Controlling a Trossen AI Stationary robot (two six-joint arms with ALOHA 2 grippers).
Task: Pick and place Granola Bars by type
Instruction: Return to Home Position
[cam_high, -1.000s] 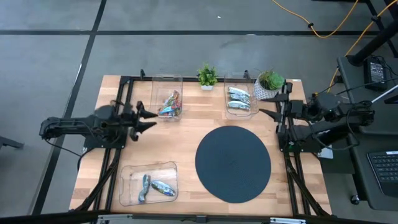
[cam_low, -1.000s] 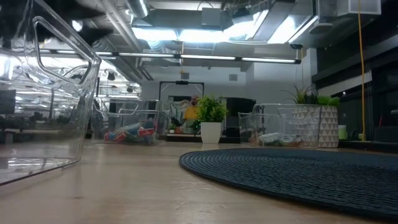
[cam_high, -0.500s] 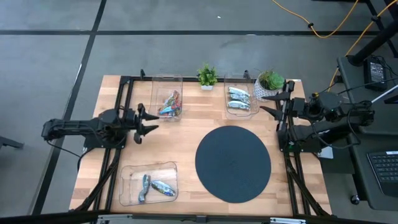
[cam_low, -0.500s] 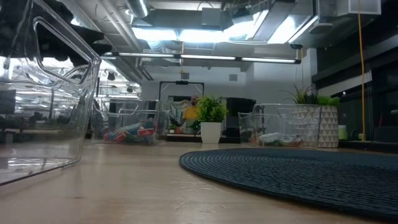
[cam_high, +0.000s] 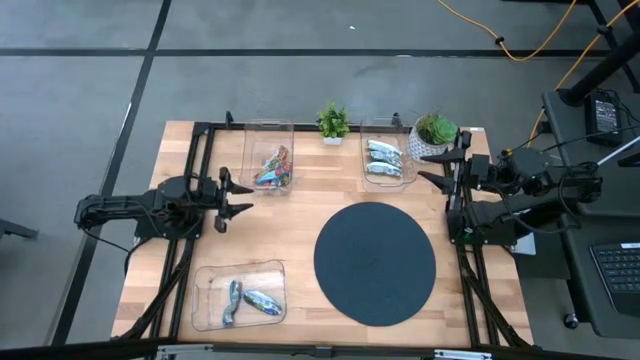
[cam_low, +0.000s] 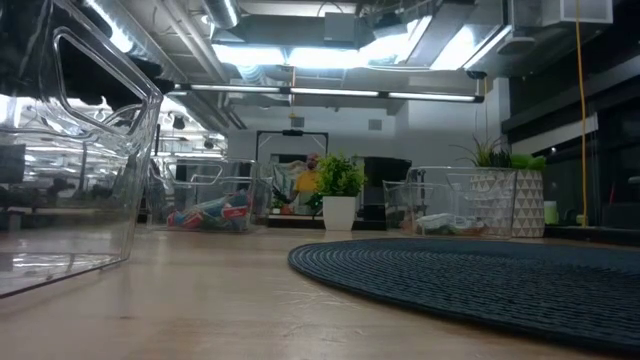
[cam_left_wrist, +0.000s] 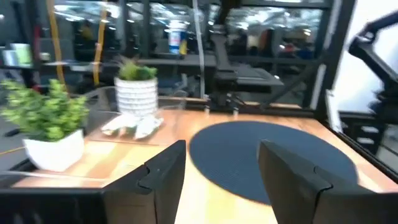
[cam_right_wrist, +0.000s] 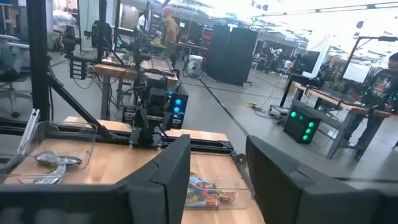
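The granola bars lie sorted in three clear trays. Red-orange and blue bars (cam_high: 272, 166) fill the far-left tray (cam_high: 268, 127). Silver-white bars (cam_high: 384, 158) lie in the far-right tray (cam_high: 388, 123). A dark green and a blue bar (cam_high: 248, 299) lie in the near-left tray (cam_high: 205, 290). My left gripper (cam_high: 240, 198) hovers open near the table's left edge, between the two left trays, and holds nothing. My right gripper (cam_high: 440, 160) is open at the right edge, beside the far-right tray. The wrist views show both pairs of fingers (cam_left_wrist: 165, 180) (cam_right_wrist: 168, 177) apart.
A dark round mat (cam_high: 375, 263) covers the table's middle right. A small plant in a white pot (cam_high: 333, 122) stands between the far trays. A second plant in a patterned pot (cam_high: 434, 130) stands at the far right corner. Black frame rails run along both side edges.
My left gripper has drifted slightly toward the table's near edge and has stayed open. The trays and bars have kept still.
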